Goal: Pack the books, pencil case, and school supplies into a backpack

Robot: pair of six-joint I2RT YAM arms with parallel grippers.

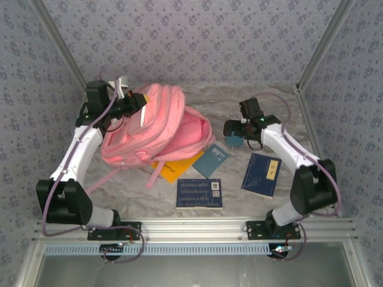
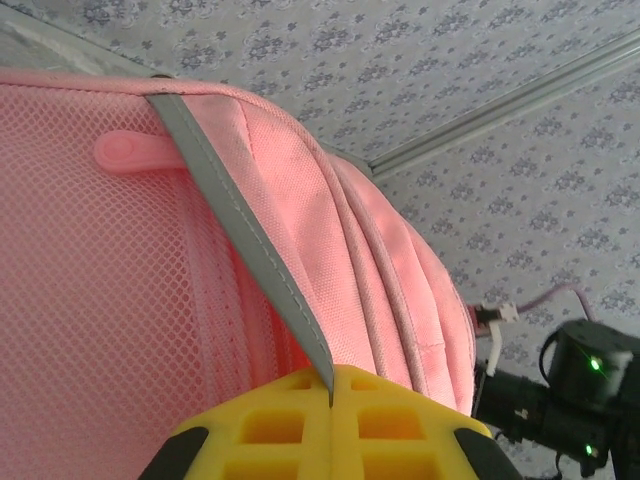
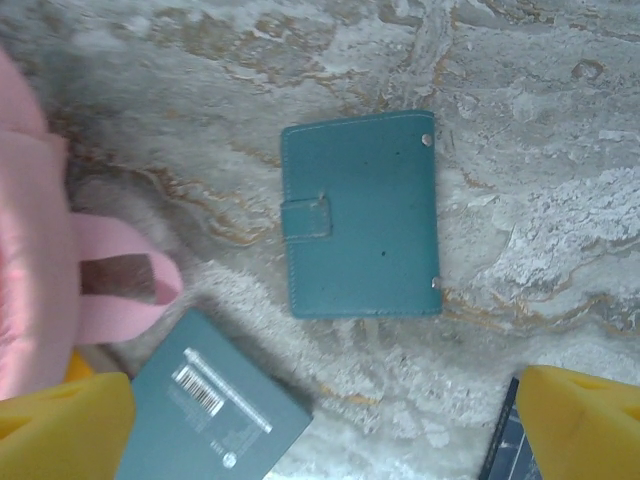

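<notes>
While the left gripper [image 2: 330, 390] clamps the grey trim [image 2: 250, 230] of the pink backpack [image 1: 161, 125] left of centre, the right gripper [image 3: 325, 415] hangs spread wide over a small teal book [image 3: 362, 215] mid-frame, seemingly needing to descend and grasp it.

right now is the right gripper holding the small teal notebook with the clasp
No, the right gripper hangs open over the table, with the small teal notebook lying flat, clear of both fingers.

I saw the marbled surface [image 1: 239, 101] carrying the pink backpack [image 1: 155, 128] left of centre, with a yellow-orange book [image 1: 176, 167] poking out from beneath it. A teal book [image 1: 211, 160] lay just beside that, one navy book [image 1: 199, 193] at lower centre, a second navy book [image 1: 261, 174] at right, and a small teal clasp notebook [image 3: 360, 215] lay nearby.
</notes>
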